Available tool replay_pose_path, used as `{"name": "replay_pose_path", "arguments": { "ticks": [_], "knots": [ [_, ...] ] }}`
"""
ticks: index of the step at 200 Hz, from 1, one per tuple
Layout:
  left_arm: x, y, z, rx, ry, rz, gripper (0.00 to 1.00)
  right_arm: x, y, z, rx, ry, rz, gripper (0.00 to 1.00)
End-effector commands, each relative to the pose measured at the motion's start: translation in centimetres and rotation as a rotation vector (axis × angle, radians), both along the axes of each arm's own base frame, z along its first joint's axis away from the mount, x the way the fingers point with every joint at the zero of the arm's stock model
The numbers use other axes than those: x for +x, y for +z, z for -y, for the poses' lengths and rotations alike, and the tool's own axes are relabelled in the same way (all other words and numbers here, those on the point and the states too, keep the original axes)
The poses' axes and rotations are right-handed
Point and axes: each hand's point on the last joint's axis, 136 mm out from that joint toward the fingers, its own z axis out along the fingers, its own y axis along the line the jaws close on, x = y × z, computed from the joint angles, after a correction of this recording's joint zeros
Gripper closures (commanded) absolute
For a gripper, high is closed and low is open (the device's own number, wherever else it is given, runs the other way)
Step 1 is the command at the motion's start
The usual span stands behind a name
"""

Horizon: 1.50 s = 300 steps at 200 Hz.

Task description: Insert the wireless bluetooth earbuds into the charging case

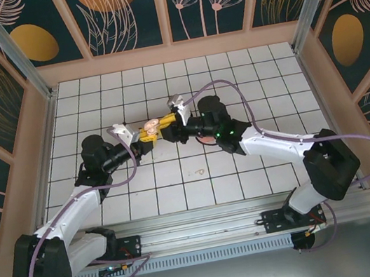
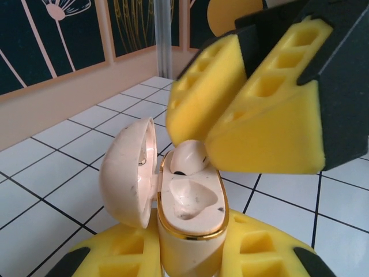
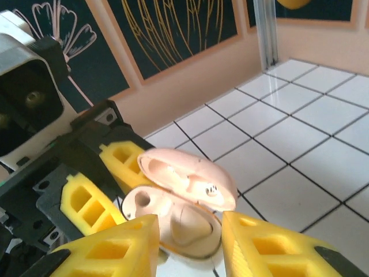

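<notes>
The charging case (image 2: 193,231) is pale pink with a gold rim and stands upright, with my left gripper (image 2: 190,251) shut on its lower body. Its lid (image 2: 128,173) hangs open to the left. One earbud (image 2: 187,157) sits in the far socket, and the near socket (image 2: 193,199) is empty. My right gripper (image 3: 190,236) hovers over the case (image 3: 151,210) with its yellow fingers (image 3: 115,248) apart on either side of the seated earbud (image 3: 193,222), not gripping it. From above, the two grippers (image 1: 143,137) (image 1: 163,129) meet at the case (image 1: 150,125) at mid-table.
A tiny pale bit (image 1: 198,172) lies on a tile in front of the arms. Part of a salmon-pink object (image 1: 206,139) shows under the right arm. Patterned walls enclose the white tiled floor (image 1: 260,76) on three sides.
</notes>
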Motion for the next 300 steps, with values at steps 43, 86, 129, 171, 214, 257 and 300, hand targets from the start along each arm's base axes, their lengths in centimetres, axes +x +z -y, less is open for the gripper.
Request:
{"name": "replay_pose_path", "arguments": {
  "ticks": [43, 86, 129, 171, 214, 257, 300],
  "knots": [
    [1.0, 1.8, -0.2, -0.017, 0.047, 0.060, 0.90, -0.9, -6.6, 7.4, -0.323, -0.292, -0.456, 0.65],
    [1.1, 1.6, -0.2, -0.018, 0.046, 0.050, 0.90, -6.2, -14.2, 11.0, -0.524, -0.470, -0.780, 0.62],
    [1.2, 1.5, -0.1, -0.020, 0.046, 0.041, 0.90, -7.5, -18.2, 11.3, -0.606, -0.515, -0.853, 0.62],
    [1.2, 1.4, -0.2, -0.014, 0.051, 0.044, 0.90, -7.1, -21.3, 11.4, -0.713, -0.522, -0.860, 0.62],
    [1.3, 1.4, -0.3, -0.005, 0.055, 0.045, 0.90, -6.5, -22.8, 11.2, -0.775, -0.517, -0.847, 0.64],
    [1.3, 1.3, -0.2, -0.002, 0.053, 0.044, 0.90, -5.8, -23.1, 10.4, -0.768, -0.491, -0.834, 0.66],
    [1.3, 1.3, -0.3, 0.005, 0.057, 0.042, 0.90, -5.5, -23.6, 10.4, -0.798, -0.487, -0.823, 0.69]
  ]
}}
